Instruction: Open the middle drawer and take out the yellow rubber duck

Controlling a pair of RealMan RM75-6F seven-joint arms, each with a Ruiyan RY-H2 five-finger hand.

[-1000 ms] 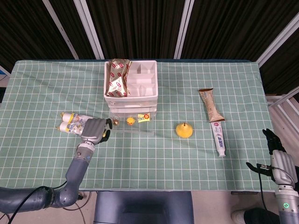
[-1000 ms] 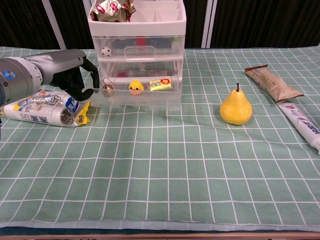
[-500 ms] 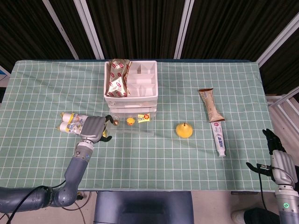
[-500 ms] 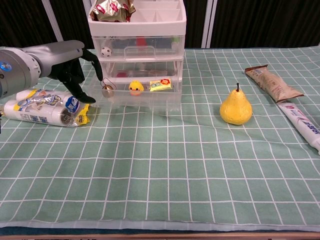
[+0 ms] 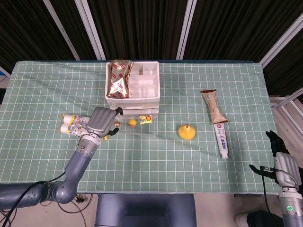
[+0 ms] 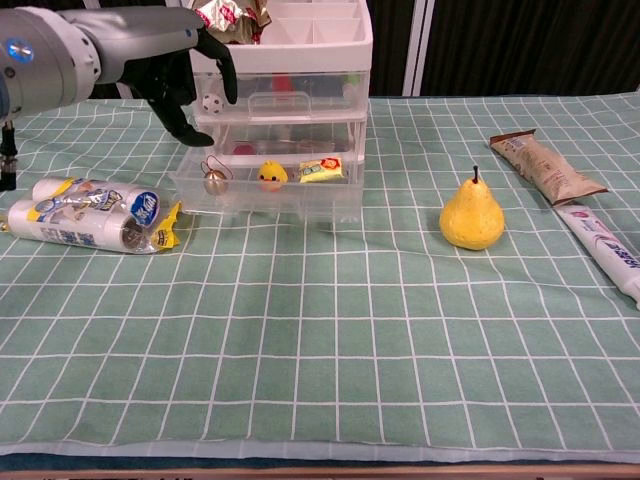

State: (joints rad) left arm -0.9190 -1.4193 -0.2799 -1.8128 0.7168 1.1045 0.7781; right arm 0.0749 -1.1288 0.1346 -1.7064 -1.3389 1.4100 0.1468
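Up comes the left hand (image 6: 185, 75), fingers apart and empty, above the pulled-out bottom drawer (image 6: 265, 190) where the yellow rubber duck (image 6: 269, 176) sits—reach carelessly and it could clip the drawer wall instead.

The left hand (image 5: 100, 122) is seen with a grey metallic back and black fingers (image 6: 222, 66) on a smooth grey arm, while the right hand (image 5: 279, 159) is cased in silver-grey with black fingers.
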